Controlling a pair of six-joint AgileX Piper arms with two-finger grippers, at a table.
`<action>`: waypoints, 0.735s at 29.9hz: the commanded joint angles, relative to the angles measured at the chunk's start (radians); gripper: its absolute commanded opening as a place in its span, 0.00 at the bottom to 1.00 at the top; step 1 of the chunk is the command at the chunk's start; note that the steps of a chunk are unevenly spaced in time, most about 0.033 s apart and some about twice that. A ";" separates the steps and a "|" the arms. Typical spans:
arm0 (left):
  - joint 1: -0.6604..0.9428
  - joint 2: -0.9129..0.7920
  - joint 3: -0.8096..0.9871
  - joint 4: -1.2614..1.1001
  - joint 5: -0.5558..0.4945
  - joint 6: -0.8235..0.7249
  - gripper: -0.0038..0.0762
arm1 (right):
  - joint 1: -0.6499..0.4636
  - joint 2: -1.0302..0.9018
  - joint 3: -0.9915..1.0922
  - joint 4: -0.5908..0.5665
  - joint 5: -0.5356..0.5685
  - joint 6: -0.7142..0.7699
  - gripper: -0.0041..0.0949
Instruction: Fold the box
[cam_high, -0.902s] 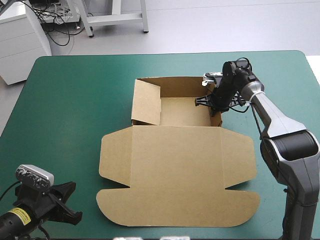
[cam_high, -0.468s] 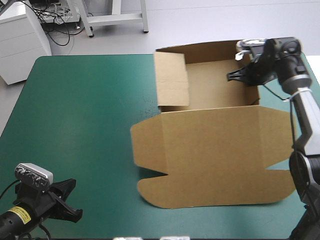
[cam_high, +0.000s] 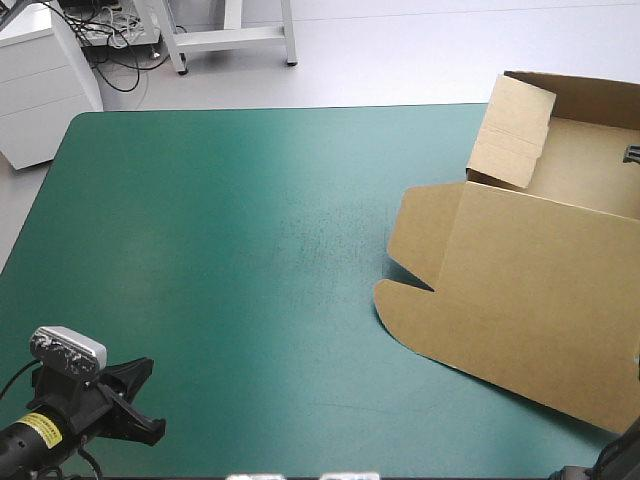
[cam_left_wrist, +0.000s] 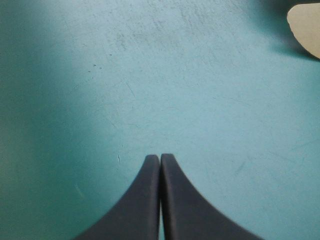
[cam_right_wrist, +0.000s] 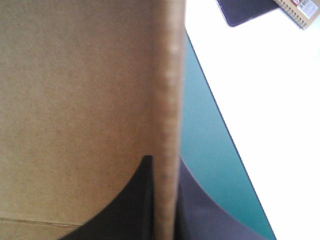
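I see the box (cam_high: 540, 290) at the far-right corner of the teal-green table (cam_high: 200, 250), reaching past its far edge: tray walls up, lid flat toward the near edge. My left gripper (cam_high: 135, 405) sits at the near-left corner, well apart.

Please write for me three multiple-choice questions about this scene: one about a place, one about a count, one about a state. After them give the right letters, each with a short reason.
1. Where on the table does the box lie?
A. at its left edge
B. in its middle
C. at its right side

2. How many grippers hold the box?
A. none
B. one
C. two

3. How do the fingers of the left gripper stand?
A. wide open
B. shut, holding nothing
C. shut on the box

Answers:
1 C: the high view shows the brown board at the table's right side.
2 B: only the right gripper has the board's edge between its fingers.
3 B: they meet in one arch above the table, with nothing between them.
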 joint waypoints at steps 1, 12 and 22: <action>-0.003 0.008 -0.027 -0.017 -0.065 -0.003 0.01 | -0.038 -0.001 -0.028 0.022 -0.014 -0.008 0.02; -0.003 0.008 -0.027 -0.022 -0.063 0.000 0.01 | -0.046 0.096 -0.028 0.003 -0.044 -0.006 0.10; -0.003 0.008 -0.027 -0.022 -0.063 0.005 0.01 | -0.046 0.088 -0.036 0.001 0.002 -0.045 0.77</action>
